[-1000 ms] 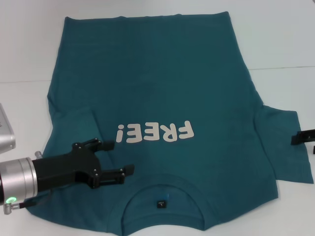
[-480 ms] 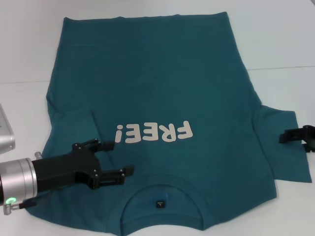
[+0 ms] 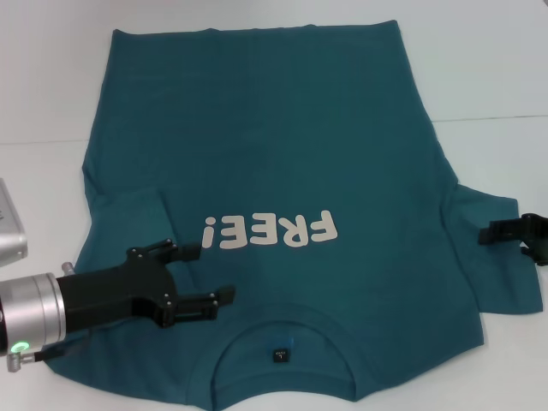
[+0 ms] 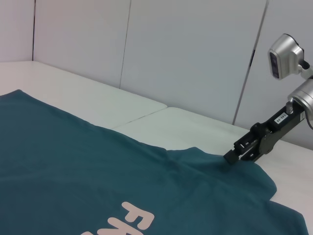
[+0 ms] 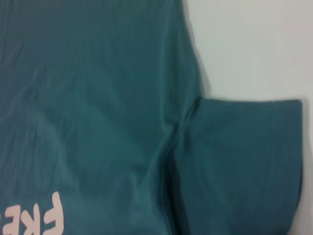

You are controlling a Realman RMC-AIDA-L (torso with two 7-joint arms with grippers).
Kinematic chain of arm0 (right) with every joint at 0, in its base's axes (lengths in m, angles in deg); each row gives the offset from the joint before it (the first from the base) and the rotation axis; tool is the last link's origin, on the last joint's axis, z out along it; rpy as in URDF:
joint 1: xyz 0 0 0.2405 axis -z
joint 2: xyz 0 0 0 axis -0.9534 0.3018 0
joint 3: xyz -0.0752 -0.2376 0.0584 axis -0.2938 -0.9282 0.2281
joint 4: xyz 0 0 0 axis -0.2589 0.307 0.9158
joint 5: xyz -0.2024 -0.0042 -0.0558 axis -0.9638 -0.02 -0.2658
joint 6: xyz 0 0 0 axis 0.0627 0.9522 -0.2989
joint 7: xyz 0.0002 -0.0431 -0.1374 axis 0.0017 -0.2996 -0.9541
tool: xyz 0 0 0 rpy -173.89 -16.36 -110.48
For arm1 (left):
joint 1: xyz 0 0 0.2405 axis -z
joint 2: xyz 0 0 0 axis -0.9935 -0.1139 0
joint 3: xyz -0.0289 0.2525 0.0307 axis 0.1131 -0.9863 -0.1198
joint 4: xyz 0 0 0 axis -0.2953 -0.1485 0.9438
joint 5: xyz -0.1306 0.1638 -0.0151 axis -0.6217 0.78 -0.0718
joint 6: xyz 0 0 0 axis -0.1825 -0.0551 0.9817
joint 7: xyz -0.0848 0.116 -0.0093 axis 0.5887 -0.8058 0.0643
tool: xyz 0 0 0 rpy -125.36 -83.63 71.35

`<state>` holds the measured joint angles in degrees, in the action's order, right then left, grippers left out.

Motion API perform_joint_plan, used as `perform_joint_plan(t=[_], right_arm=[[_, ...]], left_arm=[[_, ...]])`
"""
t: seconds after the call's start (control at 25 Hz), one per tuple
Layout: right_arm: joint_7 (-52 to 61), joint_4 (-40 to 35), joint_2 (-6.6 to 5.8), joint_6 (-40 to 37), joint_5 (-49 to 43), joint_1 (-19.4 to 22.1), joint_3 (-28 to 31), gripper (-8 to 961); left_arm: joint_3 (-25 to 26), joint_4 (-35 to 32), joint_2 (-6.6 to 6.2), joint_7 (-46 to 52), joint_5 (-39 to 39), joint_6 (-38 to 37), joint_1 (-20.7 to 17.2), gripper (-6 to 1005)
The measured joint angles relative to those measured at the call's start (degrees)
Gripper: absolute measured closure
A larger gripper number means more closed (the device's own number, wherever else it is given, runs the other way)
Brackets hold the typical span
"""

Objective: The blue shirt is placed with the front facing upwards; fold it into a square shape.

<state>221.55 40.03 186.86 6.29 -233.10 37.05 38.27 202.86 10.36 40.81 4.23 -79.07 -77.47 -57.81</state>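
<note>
Covering most of the white table (image 3: 479, 77), the blue shirt (image 3: 265, 145) lies flat with its front up, collar (image 3: 282, 355) at the near edge and hem toward the far edge. White "FREE!" lettering (image 3: 267, 230) crosses the chest. Pale wall panels (image 4: 195, 54) stand behind the table. Bare table surface remains along the far edge and at the right side. The left tool (image 3: 210, 274) is over the shirt's left shoulder area near the collar, fingers spread, holding nothing. The right tool (image 3: 495, 233) is at the outspread right sleeve (image 3: 492, 257) near the right edge, fingers spread.
</note>
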Motion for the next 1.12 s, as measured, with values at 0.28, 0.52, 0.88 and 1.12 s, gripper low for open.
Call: perform_joint_plan(t=[0.28,0.52,0.88,1.12], right_arm=[[-2.8,-0.3,-0.3,-0.2,-0.1,0.2,-0.3,242],[-4.6,-0.3,-0.25,0.4,-0.1,0.7,-0.3,561],[-5.4,-4.2,0.19,-0.5,0.0,1.8,-0.1,849],[-5.1,-6.9,0.16,-1.4,0.1,2.3,0.6,934]], left_arm=[[0.0,0.0,0.0,0.0,0.0,0.1,0.2,80],[0.2,0.0,0.0,0.0,0.0,0.2,0.3,80],[0.3,0.0,0.0,0.0,0.0,0.1,0.4,80],[0.1,0.0,0.0,0.1,0.0,0.1,0.5,81]])
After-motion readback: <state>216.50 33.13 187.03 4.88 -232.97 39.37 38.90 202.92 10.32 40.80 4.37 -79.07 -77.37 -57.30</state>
